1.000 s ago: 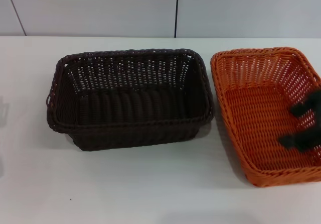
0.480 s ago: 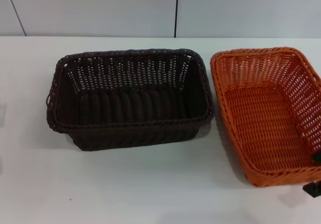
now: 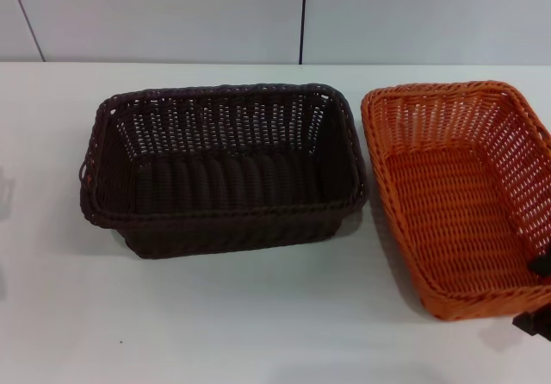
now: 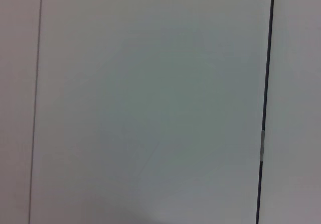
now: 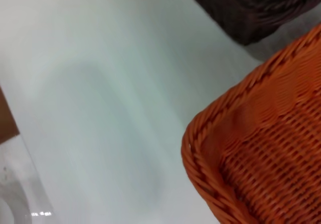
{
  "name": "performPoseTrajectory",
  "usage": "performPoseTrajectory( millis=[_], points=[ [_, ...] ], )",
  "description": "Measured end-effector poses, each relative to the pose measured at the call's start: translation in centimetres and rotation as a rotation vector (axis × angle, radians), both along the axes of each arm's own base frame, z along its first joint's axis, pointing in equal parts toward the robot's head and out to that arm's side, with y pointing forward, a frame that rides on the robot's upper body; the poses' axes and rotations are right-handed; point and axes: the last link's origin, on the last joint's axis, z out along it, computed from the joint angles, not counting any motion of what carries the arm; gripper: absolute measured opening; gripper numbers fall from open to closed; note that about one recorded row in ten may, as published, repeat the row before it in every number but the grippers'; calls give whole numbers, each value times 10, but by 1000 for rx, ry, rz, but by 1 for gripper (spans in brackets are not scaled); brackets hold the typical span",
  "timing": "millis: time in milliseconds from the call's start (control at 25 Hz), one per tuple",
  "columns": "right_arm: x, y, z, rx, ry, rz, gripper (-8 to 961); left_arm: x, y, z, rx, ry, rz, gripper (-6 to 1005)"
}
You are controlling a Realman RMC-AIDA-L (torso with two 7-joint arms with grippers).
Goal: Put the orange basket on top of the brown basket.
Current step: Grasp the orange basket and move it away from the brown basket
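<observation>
Two baskets are sitting apart on the white table [image 3: 215,315], brown basket [image 3: 219,173] mid-table, orange basket [image 3: 461,195] at the right edge, right gripper [image 3: 535,302] peeking beside its near corner, grip unclear.

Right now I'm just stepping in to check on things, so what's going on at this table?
The orange basket sits on the white table, beside the brown basket, not stacked on it. The right claw is at the orange basket's near right corner, mostly out of the head view; whether it grips the rim can't be told. The left arm isn't in the head view.
</observation>
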Motion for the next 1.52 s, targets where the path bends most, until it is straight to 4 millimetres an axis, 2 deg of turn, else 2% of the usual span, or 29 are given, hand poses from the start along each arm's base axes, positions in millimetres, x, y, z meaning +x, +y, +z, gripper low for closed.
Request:
performPoseTrajectory(
  millis=[160,520,760,1080,1360,1480,1520],
  points=[
    [6,4,-14,-13,-54,3,675,0,0,0,0,1,-1,840],
    [9,13,-22,-2,-50,1,639,-1,2,3,-4,15,0,840],
    [22,19,-35,-32,-47,-52,614,-3,1,3,-7,19,7,840],
    [33,28,-36,22,-102,-63,582,-6,-1,3,-8,18,16,840],
    [25,30,-40,41,-98,-21,553,-7,-3,4,-5,22,16,840],
    [19,30,-36,83,-83,-5,319,-7,-3,4,-5,22,16,840],
    [15,31,-34,108,-74,4,305,-7,-3,4,-5,22,16,840]
  ],
)
